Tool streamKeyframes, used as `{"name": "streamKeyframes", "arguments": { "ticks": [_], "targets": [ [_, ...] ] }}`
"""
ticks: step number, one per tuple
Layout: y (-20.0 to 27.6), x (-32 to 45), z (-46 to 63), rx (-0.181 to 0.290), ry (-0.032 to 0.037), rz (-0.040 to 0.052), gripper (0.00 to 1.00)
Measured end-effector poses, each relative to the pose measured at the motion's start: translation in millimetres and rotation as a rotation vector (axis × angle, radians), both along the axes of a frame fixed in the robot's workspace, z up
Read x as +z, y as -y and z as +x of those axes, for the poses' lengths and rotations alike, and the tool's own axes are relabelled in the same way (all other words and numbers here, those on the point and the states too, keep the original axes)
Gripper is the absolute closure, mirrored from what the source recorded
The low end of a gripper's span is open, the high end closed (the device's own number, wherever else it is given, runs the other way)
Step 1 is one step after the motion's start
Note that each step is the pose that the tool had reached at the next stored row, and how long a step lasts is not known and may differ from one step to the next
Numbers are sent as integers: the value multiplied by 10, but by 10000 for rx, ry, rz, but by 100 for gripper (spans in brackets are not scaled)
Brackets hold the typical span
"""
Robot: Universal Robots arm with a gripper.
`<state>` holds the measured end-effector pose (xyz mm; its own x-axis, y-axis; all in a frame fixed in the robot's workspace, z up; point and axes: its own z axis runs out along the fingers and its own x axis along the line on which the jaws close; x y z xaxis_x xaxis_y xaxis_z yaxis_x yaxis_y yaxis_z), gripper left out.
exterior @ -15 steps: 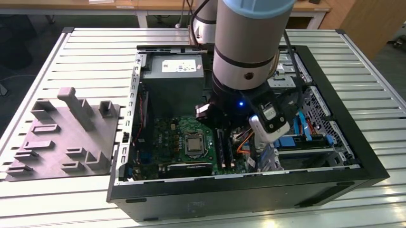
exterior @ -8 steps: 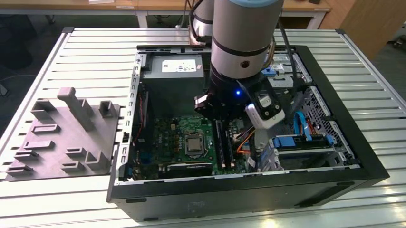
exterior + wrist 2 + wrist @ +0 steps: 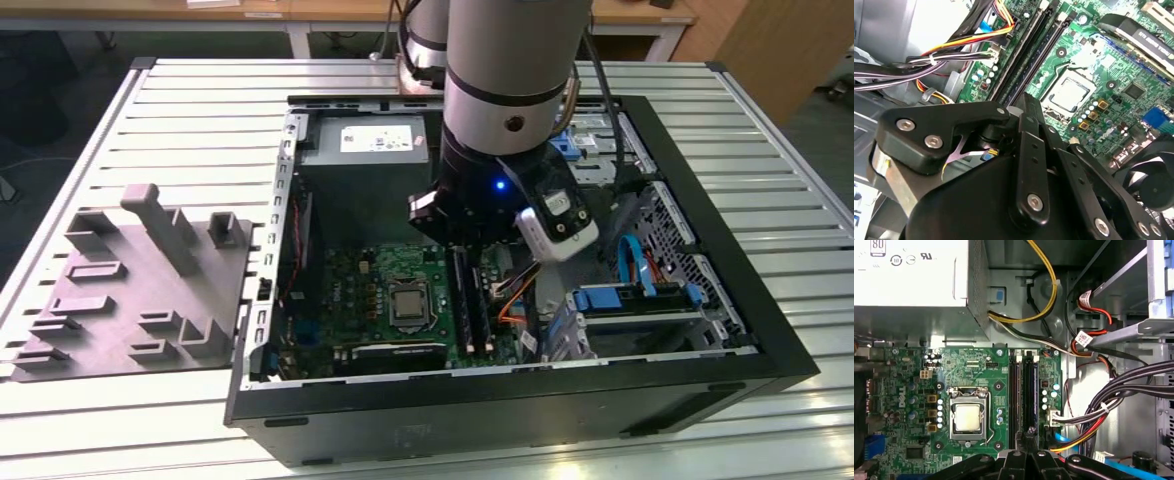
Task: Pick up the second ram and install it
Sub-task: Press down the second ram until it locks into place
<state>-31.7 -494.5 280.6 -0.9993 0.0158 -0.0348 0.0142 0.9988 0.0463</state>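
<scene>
My gripper [image 3: 461, 243] hangs inside the open computer case, just over the two long black memory slots [image 3: 467, 297] to the exterior view's right of the silver processor socket [image 3: 404, 305]. In the first wrist view the gripper [image 3: 1030, 433] has its fingers pressed together, their tips over the near end of the slots [image 3: 1022, 390] on the green motherboard [image 3: 974, 365]. In the second wrist view the gripper [image 3: 1025, 101] stands the same way, shut above the slots [image 3: 1026, 55]. I cannot tell the second ram apart from the dark slots, nor whether a stick sits under the fingertips.
A power supply [image 3: 367, 140] fills the far end of the case. Cable bundles [image 3: 1119, 390] run close beside the slots. A drive cage with blue parts [image 3: 627, 297] sits at the exterior view's right. A grey fixture block [image 3: 134, 290] lies on the table outside the case.
</scene>
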Motion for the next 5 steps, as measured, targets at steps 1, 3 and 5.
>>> {"name": "streamKeyframes", "arguments": {
  "ticks": [1, 3, 5],
  "targets": [
    [0, 0, 0, 0, -1, 0, 90],
    [-2, 0, 0, 0, -1, -1, 90],
    [-2, 1, 0, 0, -1, -1, 90]
  ]
}}
